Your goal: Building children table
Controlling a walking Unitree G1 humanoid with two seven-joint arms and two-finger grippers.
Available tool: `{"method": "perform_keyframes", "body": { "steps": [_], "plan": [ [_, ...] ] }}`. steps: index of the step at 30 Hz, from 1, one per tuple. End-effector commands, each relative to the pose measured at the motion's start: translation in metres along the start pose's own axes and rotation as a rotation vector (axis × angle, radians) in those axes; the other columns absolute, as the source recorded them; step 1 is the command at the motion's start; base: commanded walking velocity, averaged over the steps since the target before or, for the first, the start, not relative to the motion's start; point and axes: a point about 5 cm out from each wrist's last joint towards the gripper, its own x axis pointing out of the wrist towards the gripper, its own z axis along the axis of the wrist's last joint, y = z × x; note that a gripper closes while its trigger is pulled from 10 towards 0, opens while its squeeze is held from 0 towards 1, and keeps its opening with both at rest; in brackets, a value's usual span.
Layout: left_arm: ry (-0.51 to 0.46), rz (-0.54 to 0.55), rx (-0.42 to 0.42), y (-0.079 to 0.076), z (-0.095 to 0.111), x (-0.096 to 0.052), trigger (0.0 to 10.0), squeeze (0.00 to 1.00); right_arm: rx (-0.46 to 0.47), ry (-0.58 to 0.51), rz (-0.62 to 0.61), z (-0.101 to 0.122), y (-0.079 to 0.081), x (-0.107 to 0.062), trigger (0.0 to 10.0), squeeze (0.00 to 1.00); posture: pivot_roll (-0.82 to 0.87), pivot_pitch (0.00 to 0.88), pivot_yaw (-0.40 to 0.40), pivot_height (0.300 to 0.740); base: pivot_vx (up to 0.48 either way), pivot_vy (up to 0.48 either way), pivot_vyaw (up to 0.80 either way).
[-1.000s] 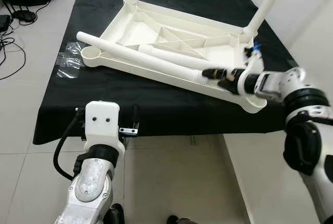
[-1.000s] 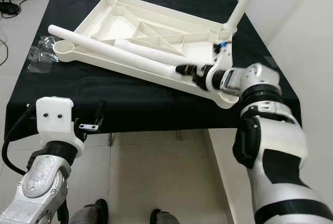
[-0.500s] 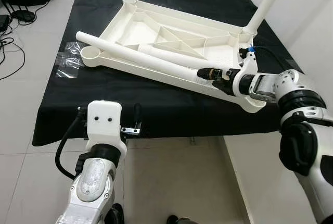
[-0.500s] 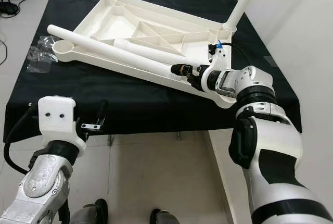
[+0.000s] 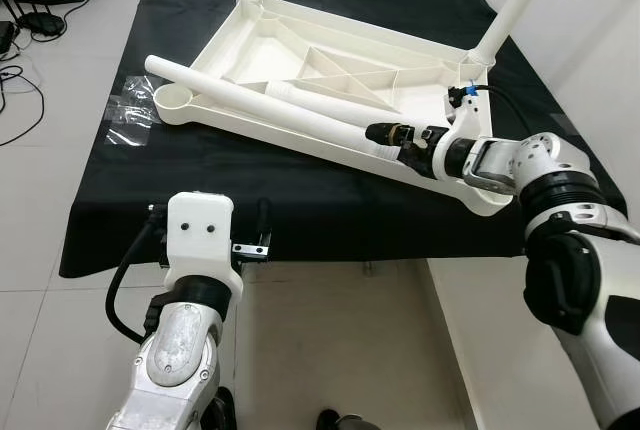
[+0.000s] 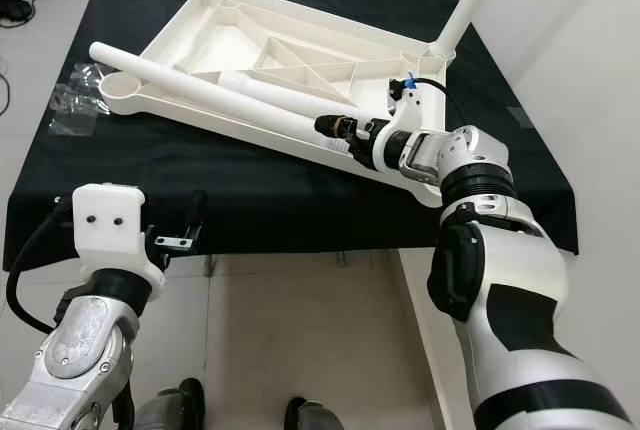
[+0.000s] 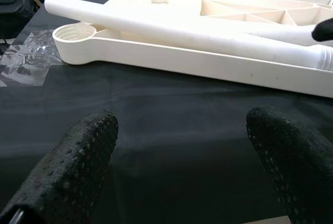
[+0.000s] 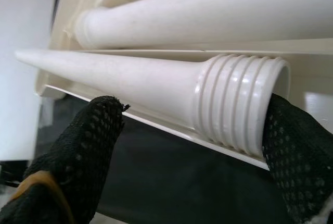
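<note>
On the black-draped bench (image 5: 300, 200), the right gripper (image 5: 408, 137) straddles, jaws open, the threaded end of a loose cream plastic table leg (image 5: 270, 108) lying across the upturned cream tabletop (image 5: 330, 80). Best closed squarely behind the ridged threads. Left gripper (image 7: 177, 156) hovers near, spread, empty.

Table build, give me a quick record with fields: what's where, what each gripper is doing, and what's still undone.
tabletop: upside down on black cloth
fitted legs: two upright at the far corners
loose legs: two lying across the tabletop; one behind the other
right gripper: at the front leg's threaded end, fingers either side, open
left gripper: open, idle at the cloth's near edge
empty socket: near left corner
undone: both loose legs not yet fitted
</note>
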Motion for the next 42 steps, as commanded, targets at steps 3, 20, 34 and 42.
{"method": "perform_keyframes", "body": {
  "steps": [3, 20, 34, 42],
  "plan": [
    [-0.013, 0.005, -0.035, -0.002, 0.003, -0.002, 10.0, 0.00, 0.110, 0.042, 0.050, -0.024, -0.002, 0.012, 10.0, 0.00, 0.02, 0.298, -0.172, 0.740, 0.000, 0.000, 0.00],
    [-0.010, 0.005, -0.028, -0.001, 0.006, -0.002, 10.0, 0.00, 0.177, 0.034, 0.005, -0.046, -0.012, 0.023, 10.0, 0.00, 0.04, 0.312, -0.169, 0.740, 0.000, 0.000, 0.00],
    [-0.020, 0.015, 0.000, 0.010, 0.018, -0.008, 10.0, 0.00, 0.136, 0.080, -0.012, -0.060, -0.019, 0.025, 10.0, 0.00, 0.09, 0.411, -0.135, 0.740, 0.000, 0.000, 0.00],
    [-0.031, -0.015, -0.012, 0.007, 0.029, -0.010, 10.0, 0.00, 0.125, 0.068, 0.012, -0.055, -0.012, 0.027, 10.0, 0.00, 0.11, 0.463, -0.106, 0.740, 0.000, 0.000, 0.00]
  ]
}}
